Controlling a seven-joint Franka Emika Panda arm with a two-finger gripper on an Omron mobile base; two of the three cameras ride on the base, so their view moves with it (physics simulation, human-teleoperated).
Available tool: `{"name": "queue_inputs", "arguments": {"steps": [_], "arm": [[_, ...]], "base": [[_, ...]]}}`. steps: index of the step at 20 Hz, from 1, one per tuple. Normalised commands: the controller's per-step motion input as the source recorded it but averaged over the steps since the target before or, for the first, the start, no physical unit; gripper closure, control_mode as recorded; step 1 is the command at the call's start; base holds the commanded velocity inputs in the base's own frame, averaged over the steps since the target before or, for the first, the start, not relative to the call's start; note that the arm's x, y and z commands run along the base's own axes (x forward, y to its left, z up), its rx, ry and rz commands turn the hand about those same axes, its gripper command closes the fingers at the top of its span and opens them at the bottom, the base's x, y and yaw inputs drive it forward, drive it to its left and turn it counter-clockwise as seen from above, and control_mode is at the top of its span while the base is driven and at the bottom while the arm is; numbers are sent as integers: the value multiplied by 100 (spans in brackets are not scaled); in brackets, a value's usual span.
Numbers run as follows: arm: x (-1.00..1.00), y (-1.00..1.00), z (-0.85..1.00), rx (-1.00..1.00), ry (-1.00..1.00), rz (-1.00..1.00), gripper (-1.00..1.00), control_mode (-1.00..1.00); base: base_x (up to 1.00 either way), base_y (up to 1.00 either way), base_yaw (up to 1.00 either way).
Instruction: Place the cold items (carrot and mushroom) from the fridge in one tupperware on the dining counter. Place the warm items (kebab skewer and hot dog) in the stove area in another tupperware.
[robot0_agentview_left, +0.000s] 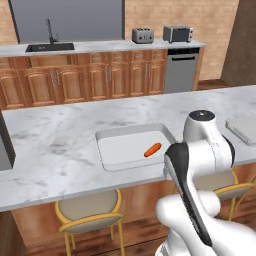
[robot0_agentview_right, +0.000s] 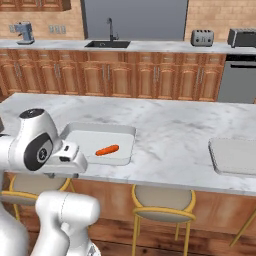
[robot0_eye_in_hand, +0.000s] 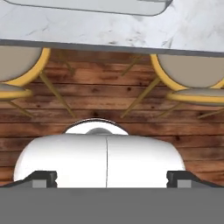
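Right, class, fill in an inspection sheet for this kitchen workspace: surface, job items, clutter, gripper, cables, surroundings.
Surface: marbled dining counter, stools beneath.
Job's things: carrot lying in one tupperware; second tupperware sits apart on the same counter, nothing seen in it.
Clutter: nothing seen.
Grippers: gripper open, holding nothing, pointing at the floor below the counter edge.
Cables: nothing seen.
Surroundings: sink, toaster, coffee machine, dishwasher, wooden cabinets.

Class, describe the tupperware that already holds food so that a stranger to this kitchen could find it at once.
Start at the long marbled dining counter with stools beneath it. Near its front edge lies a shallow pale grey tupperware with rounded corners. Unlike the other tupperware further along the counter, it has a small orange carrot lying inside.
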Motion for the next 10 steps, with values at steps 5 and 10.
{"name": "queue_inputs", "arguments": {"steps": [5, 10], "arm": [[23, -4, 44, 32, -1, 0, -100, -100], [6, 0, 16, 7, 12, 0, -100, -100]], "base": [[0, 0, 0], [0, 0, 0]]}}
